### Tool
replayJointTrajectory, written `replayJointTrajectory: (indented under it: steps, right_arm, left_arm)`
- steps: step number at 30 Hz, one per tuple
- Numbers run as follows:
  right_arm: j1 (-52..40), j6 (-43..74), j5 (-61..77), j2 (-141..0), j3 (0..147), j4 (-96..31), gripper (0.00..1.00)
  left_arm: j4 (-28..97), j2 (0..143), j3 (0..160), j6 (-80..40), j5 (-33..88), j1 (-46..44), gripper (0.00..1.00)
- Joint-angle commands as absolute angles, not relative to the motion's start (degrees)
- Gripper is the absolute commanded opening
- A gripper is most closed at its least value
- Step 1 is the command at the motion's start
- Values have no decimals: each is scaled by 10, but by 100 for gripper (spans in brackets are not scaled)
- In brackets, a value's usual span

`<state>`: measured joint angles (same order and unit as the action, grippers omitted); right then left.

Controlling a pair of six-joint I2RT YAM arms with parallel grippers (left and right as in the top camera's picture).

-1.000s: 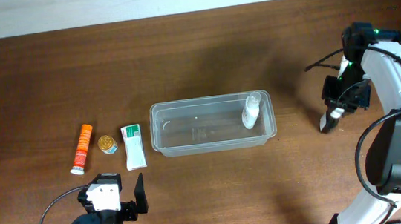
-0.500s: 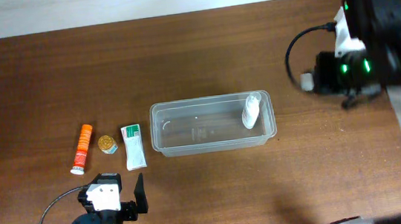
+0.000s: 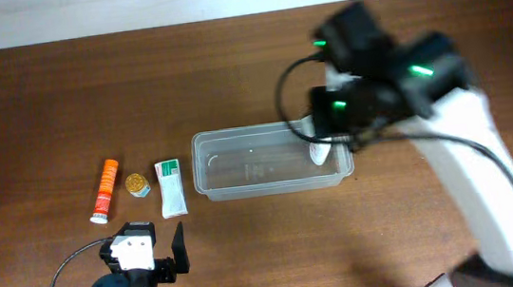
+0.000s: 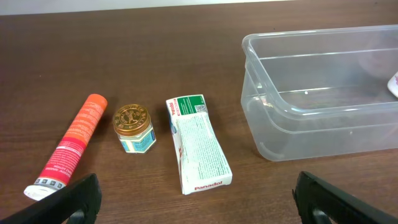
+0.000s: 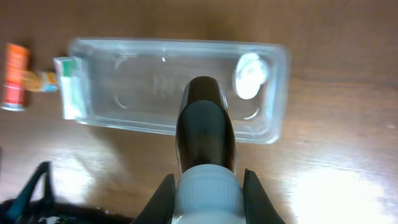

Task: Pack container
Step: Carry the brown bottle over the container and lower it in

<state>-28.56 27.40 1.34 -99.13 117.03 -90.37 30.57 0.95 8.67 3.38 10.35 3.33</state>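
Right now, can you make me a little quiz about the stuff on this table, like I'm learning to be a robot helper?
1. True or false: the container has nothing inside it.
2. How many small things lie on the table left of the container?
3. Which gripper holds a bottle? A left, B right, C neither.

Key:
1. False: a white bottle lies at one end.
2. Three: an orange tube, a gold-lidded jar and a green-and-white box.
3. B: the right gripper grips a dark bottle.
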Motion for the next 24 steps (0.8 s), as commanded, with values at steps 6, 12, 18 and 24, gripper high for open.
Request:
replayJointTrajectory:
  steps: [6,12,18,24]
  right_arm:
    - [-296,295,-11,-1123,1167,-878,4]
    - [-296,295,-21,-1181,1166,-853,4]
    - [-295,295,-22,-1204,1142,-822,4]
    - [-291,305,-22,-1204,1102,-785,5]
  left_arm:
    - [304,6,84,30,110,31,100]
    - [304,6,84,30,110,31,100]
    - [304,6,84,30,110,31,100]
    - [304,6,84,30,110,31,100]
